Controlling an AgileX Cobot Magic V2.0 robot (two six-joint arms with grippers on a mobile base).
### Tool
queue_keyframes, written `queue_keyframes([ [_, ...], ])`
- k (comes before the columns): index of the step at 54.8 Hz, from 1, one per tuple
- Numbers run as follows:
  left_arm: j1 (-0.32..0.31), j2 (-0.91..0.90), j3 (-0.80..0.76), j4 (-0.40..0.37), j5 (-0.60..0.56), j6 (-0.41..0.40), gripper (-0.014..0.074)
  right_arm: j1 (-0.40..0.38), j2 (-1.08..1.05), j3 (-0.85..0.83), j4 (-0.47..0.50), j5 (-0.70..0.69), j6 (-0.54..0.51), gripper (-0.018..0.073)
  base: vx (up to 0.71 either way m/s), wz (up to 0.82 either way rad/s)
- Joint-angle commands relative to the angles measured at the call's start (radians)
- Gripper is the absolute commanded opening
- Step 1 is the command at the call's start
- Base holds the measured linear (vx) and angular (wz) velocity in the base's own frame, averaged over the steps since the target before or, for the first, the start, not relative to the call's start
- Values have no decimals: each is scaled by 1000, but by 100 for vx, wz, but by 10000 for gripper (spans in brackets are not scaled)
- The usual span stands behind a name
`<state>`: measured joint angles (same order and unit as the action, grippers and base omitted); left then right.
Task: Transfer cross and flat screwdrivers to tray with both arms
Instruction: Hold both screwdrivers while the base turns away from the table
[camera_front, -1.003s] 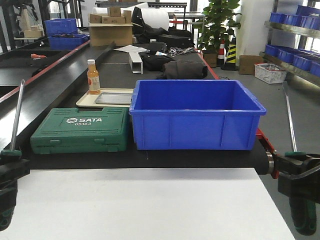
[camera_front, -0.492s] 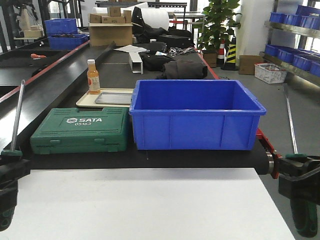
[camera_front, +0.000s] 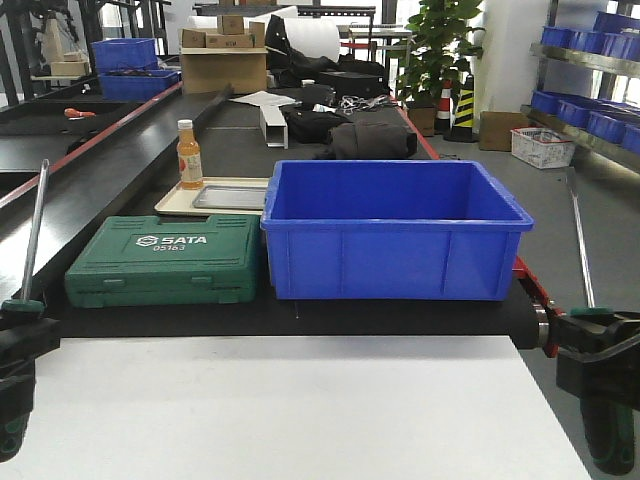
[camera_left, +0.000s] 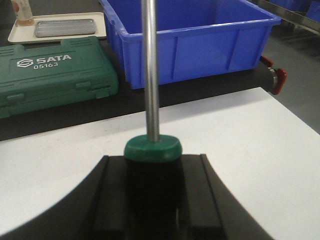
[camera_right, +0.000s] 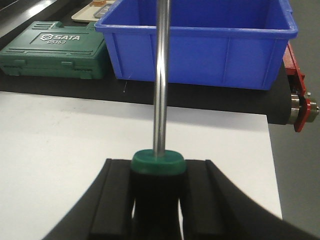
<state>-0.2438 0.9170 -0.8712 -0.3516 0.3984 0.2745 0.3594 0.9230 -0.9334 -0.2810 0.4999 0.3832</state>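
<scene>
Each of my grippers holds one screwdriver upright over the white table. My left gripper (camera_front: 18, 345) (camera_left: 152, 167) is shut on the black, green-collared handle of the left screwdriver (camera_front: 35, 235) (camera_left: 150, 75). My right gripper (camera_front: 600, 350) (camera_right: 158, 170) is shut on the handle of the right screwdriver (camera_front: 578, 240) (camera_right: 161, 75). Both steel shafts point up and away, and their tips are too small to tell cross from flat. The grey metal tray (camera_front: 230, 197) (camera_left: 64, 27) lies far ahead on the left, resting on a beige tray behind the green case.
A deep blue bin (camera_front: 395, 235) stands on the black belt straight ahead. A green SATA tool case (camera_front: 160, 260) lies to its left. An orange bottle (camera_front: 188, 155) stands on the beige tray (camera_front: 172, 205). The white table (camera_front: 290, 410) lies below both grippers.
The whole scene has shifted a few pixels to the right in the front view. Both grippers stay shut on their screwdrivers in nearly the same places.
</scene>
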Motion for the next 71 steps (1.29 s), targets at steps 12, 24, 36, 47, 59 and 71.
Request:
queue_keyframes([
  [12, -4, -10, -28, -20, -87, -9, 4, -2, -14, -32, -27, -84, -6, -8, -7, 2],
  [24, -4, -10, -28, -20, -87, -9, 4, -2, -14, -32, -27, -88, -6, -8, -16, -1],
  [36, -4, -10, -28, -20, -87, -9, 4, -2, -14, -32, -27, -87, -6, -8, -21, -16],
  [47, -4, -10, -28, -20, -87, -9, 4, -2, -14, -32, -27, -87, -6, -8, -26, -27],
  [59, -4, -10, -28, -20, -87, -9, 4, -2, -14, -32, -27, -87, -6, -8, -26, -37],
  [71, -4, -10, -28, -20, -87, -9, 4, -2, -14, -32, -27, -87, -6, -8, -20, -58],
])
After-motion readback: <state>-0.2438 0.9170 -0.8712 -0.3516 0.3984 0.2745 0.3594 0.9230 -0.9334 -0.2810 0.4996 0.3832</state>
